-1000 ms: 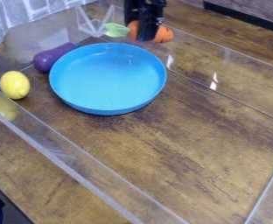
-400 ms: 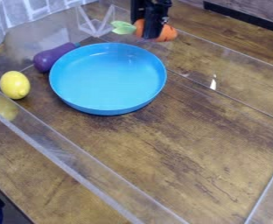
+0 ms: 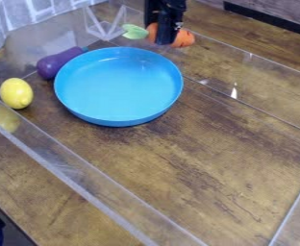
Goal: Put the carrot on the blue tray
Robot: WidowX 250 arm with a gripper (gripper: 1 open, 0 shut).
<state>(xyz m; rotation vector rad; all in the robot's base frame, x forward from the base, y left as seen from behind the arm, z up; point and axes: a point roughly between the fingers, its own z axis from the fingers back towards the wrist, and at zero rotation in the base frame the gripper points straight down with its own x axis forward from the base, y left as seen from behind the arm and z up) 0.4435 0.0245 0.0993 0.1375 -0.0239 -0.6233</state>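
The carrot (image 3: pixel 183 38) lies at the far edge of the table, just behind the blue tray (image 3: pixel 114 88). Its orange body sticks out to the right of my gripper (image 3: pixel 165 36) and its light green leafy end to the left. The dark gripper points straight down with its fingers shut around the carrot's middle, which they hide. The blue tray is a wide round dish on the wooden table, with nothing in it.
A purple eggplant-like toy (image 3: pixel 53 64) touches the tray's far-left rim. A yellow lemon (image 3: pixel 15 93) sits further left. Clear plastic panels stand along the left and back sides, and wooden tabletop stretches to the front and right.
The gripper and the carrot have shifted only slightly toward the upper right of the picture. The tray, lemon and purple toy have not moved.
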